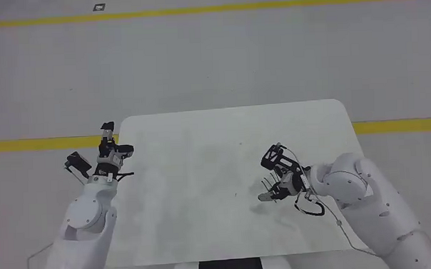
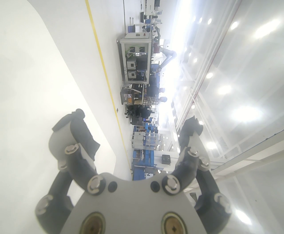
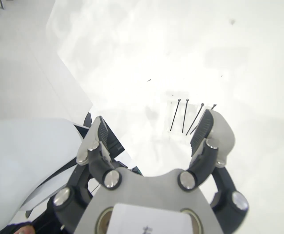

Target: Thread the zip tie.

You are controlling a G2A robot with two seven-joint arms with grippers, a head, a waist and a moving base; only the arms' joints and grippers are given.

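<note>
Two grippers are held with jaws apart: the left gripper (image 2: 135, 117) is seen beside the table (image 1: 201, 135) edge, well apart from the work. Four ties (image 3: 185, 116) are laid just ahead of the right gripper (image 3: 153, 116), one partly hidden by it. One tie should be pinched alone; crowded neighbours could be snagged.

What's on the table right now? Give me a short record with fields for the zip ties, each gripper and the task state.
zip ties: four, black, straight, lying side by side on the white table, none looped
right gripper: fingers open, empty, above the table close to the zip ties; one finger hides part of the outermost tie
left gripper: fingers open, empty, at the table's left edge, away from the zip ties
task state: no tie picked up or threaded yet
</note>
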